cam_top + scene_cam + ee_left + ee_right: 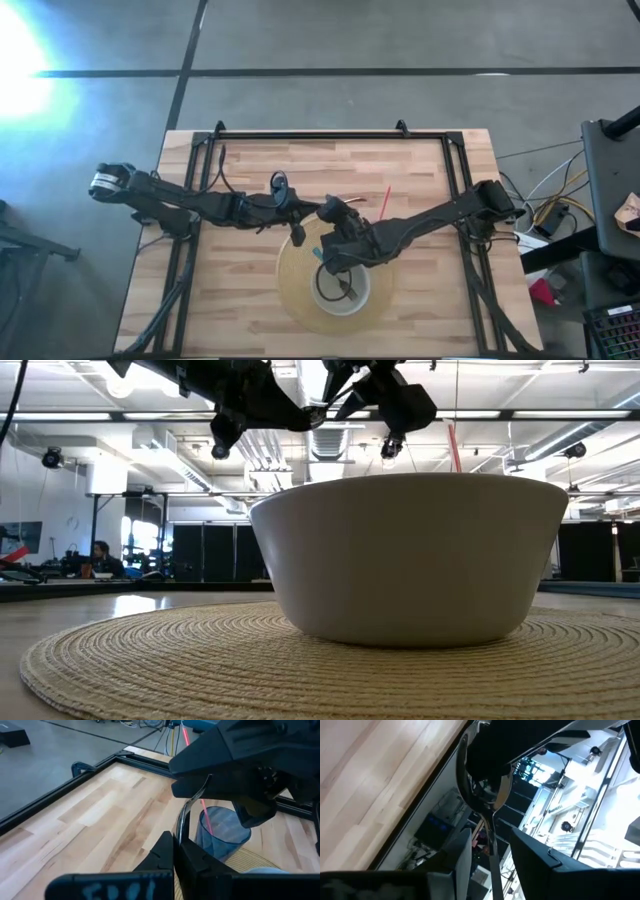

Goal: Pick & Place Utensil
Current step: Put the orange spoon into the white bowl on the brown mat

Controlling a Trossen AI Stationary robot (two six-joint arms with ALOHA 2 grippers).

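Bowl: nearest us, one white ceramic bowl (410,555) on one round woven placemat (150,660), on the wooden bench (250,290).
Left jaws (176,851): closed on one shiny metal spoon (186,815), bowl end between them.
Right jaws (490,851): parted, straddling the spoon's stem without clamping it.
Handling: we judge it stiff, light, slippery; grip the handle.
Beyond: one blue translucent cup (222,831) with one red straw (205,815).

We see a round woven placemat (300,300) on the wooden table (240,290), a blue tumbler (223,831) holding a red straw (205,817).
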